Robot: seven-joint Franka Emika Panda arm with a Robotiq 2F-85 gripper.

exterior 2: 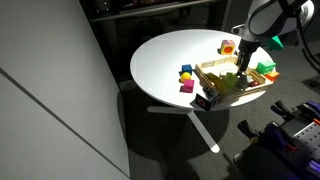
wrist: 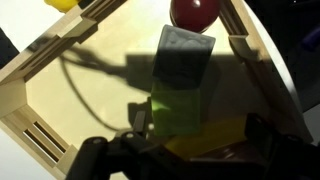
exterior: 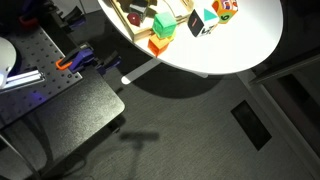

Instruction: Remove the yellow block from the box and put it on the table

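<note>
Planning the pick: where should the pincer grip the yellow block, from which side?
From above, on its two free side faces: the yellow block lies flat on the box floor, with a grey block close behind it.

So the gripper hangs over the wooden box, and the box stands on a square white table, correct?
Not quite: the table is round, not square, as an exterior view shows. The gripper does hang over the wooden box on its white top.

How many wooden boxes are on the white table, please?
1. The box sits near the edge of the table, below the gripper, with blocks inside. An exterior view shows most of the tabletop, so none seems hidden.
</note>
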